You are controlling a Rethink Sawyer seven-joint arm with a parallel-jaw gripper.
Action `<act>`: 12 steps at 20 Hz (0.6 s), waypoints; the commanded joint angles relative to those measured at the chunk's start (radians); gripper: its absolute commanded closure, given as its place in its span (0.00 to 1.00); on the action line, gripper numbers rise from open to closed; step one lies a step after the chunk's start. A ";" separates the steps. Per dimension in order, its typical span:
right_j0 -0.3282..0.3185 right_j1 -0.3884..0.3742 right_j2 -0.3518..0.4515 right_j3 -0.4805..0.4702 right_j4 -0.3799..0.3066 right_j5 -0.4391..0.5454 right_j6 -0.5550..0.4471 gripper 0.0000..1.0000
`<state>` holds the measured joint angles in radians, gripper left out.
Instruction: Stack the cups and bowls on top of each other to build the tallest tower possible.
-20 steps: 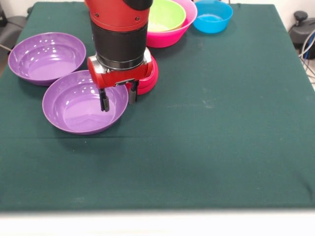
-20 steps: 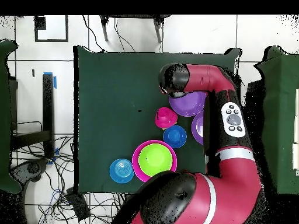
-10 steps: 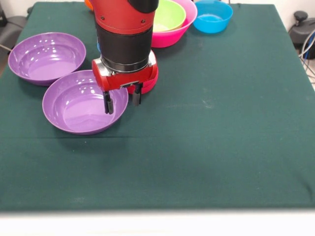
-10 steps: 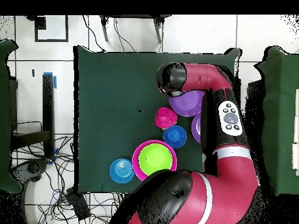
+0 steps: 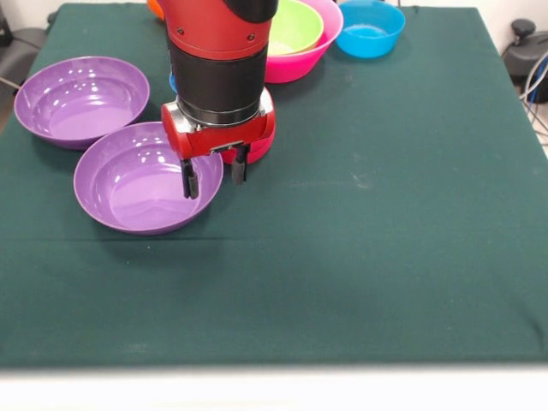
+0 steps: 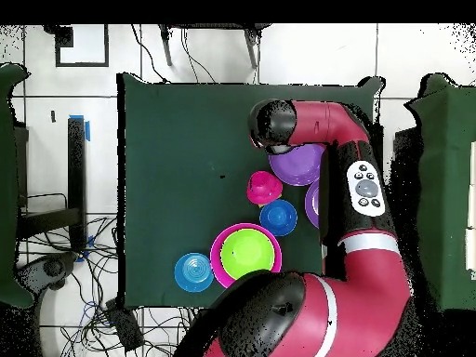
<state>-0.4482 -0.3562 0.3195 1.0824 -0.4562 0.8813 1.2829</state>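
Purple bowls (image 5: 81,98), 2, claw (image 5: 213,177) spread empty above 1, crimson bowl (image 5: 265,141) seemingly behind

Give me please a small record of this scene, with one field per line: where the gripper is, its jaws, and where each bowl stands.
gripper: hangs over the right rim of the near purple bowl, jaws open, holding nothing
far purple bowl: beside the near one, rims close
lime green bowl: nested in the pink bowl
light blue bowl: next to the pink one
crimson bowl: behind the gripper, mostly hidden in front view
dark blue bowl: seen from overhead
tower: not started
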 commanded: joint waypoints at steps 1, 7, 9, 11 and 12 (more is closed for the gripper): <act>0.018 0.001 0.017 0.019 -0.005 0.047 -0.018 0.00; 0.017 0.001 0.019 0.018 -0.007 0.049 -0.029 1.00; 0.014 -0.001 0.024 0.021 -0.010 0.046 -0.042 1.00; 0.014 -0.001 0.024 0.021 -0.011 0.047 -0.046 1.00; 0.014 -0.001 0.024 0.021 -0.011 0.047 -0.047 1.00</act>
<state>-0.4482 -0.3562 0.3195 1.0824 -0.4562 0.8813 1.2829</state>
